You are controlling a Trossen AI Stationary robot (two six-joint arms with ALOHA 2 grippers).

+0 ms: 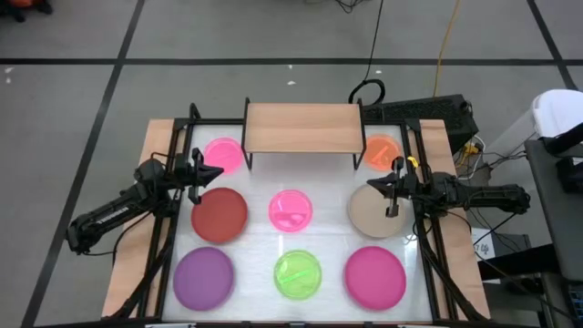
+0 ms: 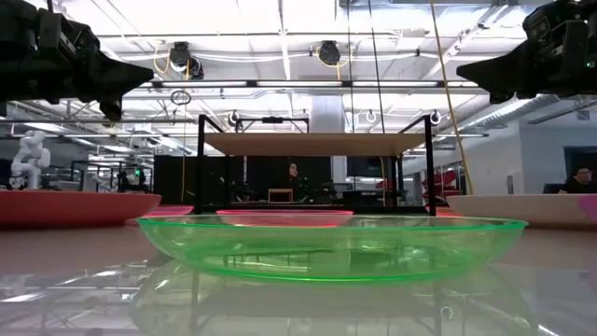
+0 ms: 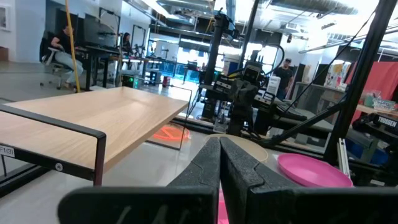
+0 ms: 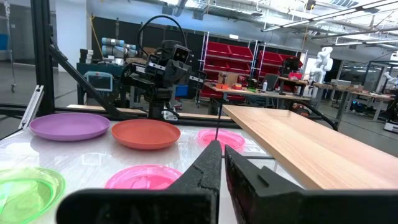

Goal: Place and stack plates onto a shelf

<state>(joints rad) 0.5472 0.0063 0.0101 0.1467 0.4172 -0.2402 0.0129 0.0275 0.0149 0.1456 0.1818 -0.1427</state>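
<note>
The light-wood shelf [image 1: 301, 128] stands on black legs at the table's far middle, its top bare. Eight plates lie flat on the white tabletop: small pink [image 1: 223, 155] and orange [image 1: 381, 150] beside the shelf, red [image 1: 219, 214], small pink [image 1: 291, 210] and beige [image 1: 378, 216] in the middle row, purple [image 1: 203, 278], translucent green [image 1: 298, 273] and magenta [image 1: 374, 276] in the near row. My left gripper [image 1: 215, 171] is shut and empty, raised above the red plate's far edge. My right gripper [image 1: 373, 186] is shut and empty, raised above the beige plate's far edge.
Black frame rails [image 1: 173, 182] run along the table's left and right sides beside the arms. In the low view the green plate [image 2: 331, 245] fills the foreground, with the shelf [image 2: 312, 143] behind it and both grippers high above the table.
</note>
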